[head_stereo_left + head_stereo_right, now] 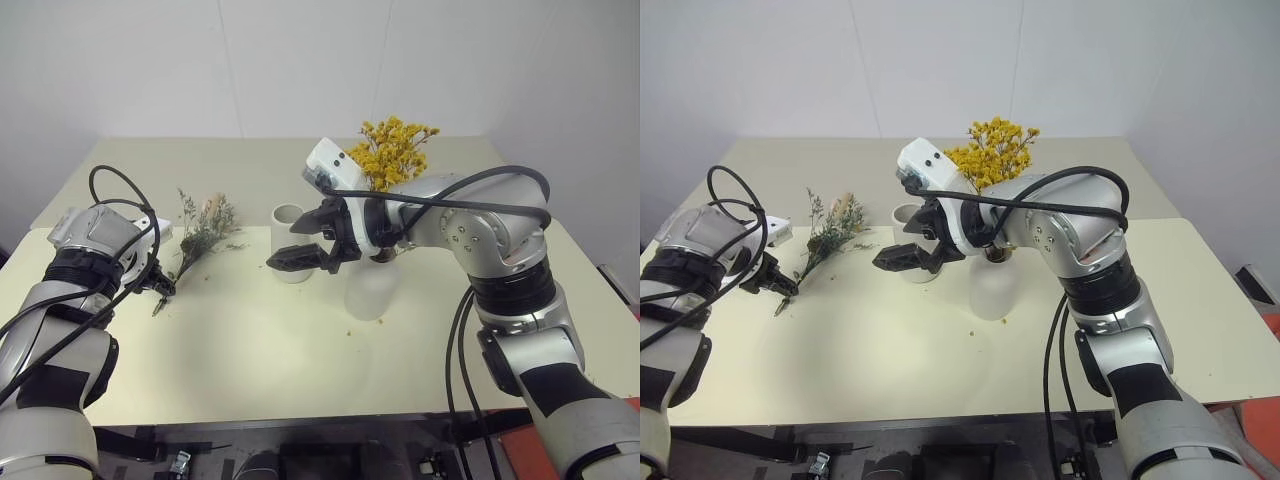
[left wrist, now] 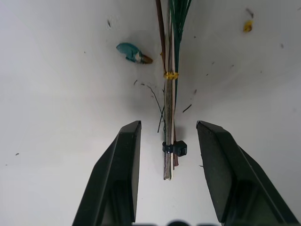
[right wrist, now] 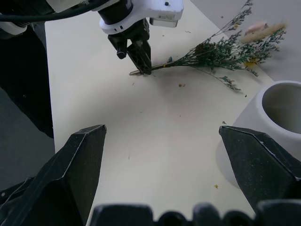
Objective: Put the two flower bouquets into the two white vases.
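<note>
Left wrist view showed the left gripper (image 2: 167, 155) poised over the stem ends of the grey-green bouquet (image 1: 200, 235), which lay on the table (image 1: 250, 360) at about nine o'clock from the tall white vase (image 1: 293, 243) — jaws partly open, straddling the stems, nothing yet gripped. A clean pick likely called for closing squarely near the black tie. The right gripper (image 1: 305, 250) hung wide open and empty; the yellow bouquet (image 1: 395, 150) stood in the rounded vase (image 1: 370, 290).

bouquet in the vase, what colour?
Yellow-orange bouquet, standing in the narrow-necked vase; clearest in the left eye view.
</note>
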You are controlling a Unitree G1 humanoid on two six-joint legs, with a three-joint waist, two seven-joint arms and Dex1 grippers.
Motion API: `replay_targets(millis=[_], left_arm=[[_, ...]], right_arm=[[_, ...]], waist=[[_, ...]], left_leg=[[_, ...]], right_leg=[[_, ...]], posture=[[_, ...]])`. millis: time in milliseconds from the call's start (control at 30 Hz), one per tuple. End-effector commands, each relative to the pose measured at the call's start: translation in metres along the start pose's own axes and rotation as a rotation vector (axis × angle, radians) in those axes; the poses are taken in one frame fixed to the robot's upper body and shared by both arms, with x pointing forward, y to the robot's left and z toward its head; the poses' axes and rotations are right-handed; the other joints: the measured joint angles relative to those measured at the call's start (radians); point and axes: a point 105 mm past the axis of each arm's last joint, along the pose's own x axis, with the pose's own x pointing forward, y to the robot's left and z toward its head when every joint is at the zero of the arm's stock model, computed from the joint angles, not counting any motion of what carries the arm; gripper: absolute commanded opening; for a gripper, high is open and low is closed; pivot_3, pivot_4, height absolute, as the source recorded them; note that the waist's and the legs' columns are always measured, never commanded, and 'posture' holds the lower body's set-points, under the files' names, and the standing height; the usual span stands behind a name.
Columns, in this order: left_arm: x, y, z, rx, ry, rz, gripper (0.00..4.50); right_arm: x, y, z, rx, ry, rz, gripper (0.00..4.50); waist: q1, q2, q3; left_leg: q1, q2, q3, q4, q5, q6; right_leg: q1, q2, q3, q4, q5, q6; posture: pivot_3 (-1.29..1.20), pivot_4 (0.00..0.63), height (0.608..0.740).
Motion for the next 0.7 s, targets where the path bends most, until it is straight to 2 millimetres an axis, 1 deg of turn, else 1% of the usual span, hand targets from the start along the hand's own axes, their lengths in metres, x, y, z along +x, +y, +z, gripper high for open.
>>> replay_targets(millis=[33, 300, 400, 467, 500, 567, 700], left_arm=[[-0.002, 0.004, 0.003, 0.005, -0.009, 0.016, 2.04], [0.006, 0.002, 0.002, 0.01, 0.008, 0.008, 2.04], [0.009, 0.002, 0.001, 0.009, 0.015, -0.001, 1.48], [0.009, 0.002, 0.001, -0.01, 0.014, 0.007, 0.91], [0.01, 0.002, 0.002, 0.003, 0.014, 0.005, 0.55], [0.008, 0.001, 0.003, 0.001, 0.01, -0.007, 0.04], [0.006, 0.001, 0.005, 0.011, 0.001, -0.011, 0.04]], right_arm=[[-0.006, 0.003, 0.01, -0.039, -0.047, -0.004, 4.5], [-0.006, 0.003, 0.009, -0.037, -0.041, -0.008, 4.5], [-0.006, 0.003, 0.008, -0.036, -0.039, -0.011, 4.5], [-0.006, 0.002, 0.008, -0.036, -0.038, -0.012, 4.5], [-0.006, 0.002, 0.008, -0.036, -0.038, -0.012, 4.5], [-0.006, 0.002, 0.008, -0.036, -0.039, -0.013, 4.5], [-0.006, 0.002, 0.008, -0.036, -0.04, -0.015, 4.5]], waist=[[0.0, 0.0, 0.0], [0.0, 0.0, 0.0], [0.0, 0.0, 0.0], [0.0, 0.0, 0.0], [0.0, 0.0, 0.0], [-0.001, 0.0, 0.0], [0.0, 0.0, 0.0]], left_leg=[[0.0, 0.0, 0.0, 0.0, 0.0, 0.0], [0.001, 0.0, 0.0, 0.0, 0.0, 0.0], [0.001, 0.0, 0.0, 0.0, 0.0, 0.0], [0.001, 0.0, 0.0, 0.0, 0.0, 0.0], [0.001, 0.0, 0.0, 0.0, 0.0, 0.0], [0.001, 0.0, 0.0, 0.0, 0.0, 0.0], [0.001, 0.0, 0.0, 0.0, 0.0, 0.0]], right_leg=[[0.0, 0.0, 0.0, 0.0, 0.0, 0.0], [0.0, 0.0, 0.0, 0.001, 0.0, 0.0], [0.0, 0.0, 0.0, 0.001, 0.0, 0.0], [0.0, 0.0, 0.0, 0.001, 0.0, 0.0], [0.0, 0.0, 0.0, 0.001, 0.0, 0.0], [0.0, 0.0, 0.0, 0.001, 0.0, 0.0], [0.0, 0.0, 0.0, 0.001, 0.0, 0.0]], posture=[[0.0, 0.15, 0.74], [0.0, 0.15, 0.74], [0.0, 0.15, 0.74], [0.0, 0.15, 0.74], [0.0, 0.15, 0.74], [0.0, 0.15, 0.74], [0.0, 0.15, 0.74]])
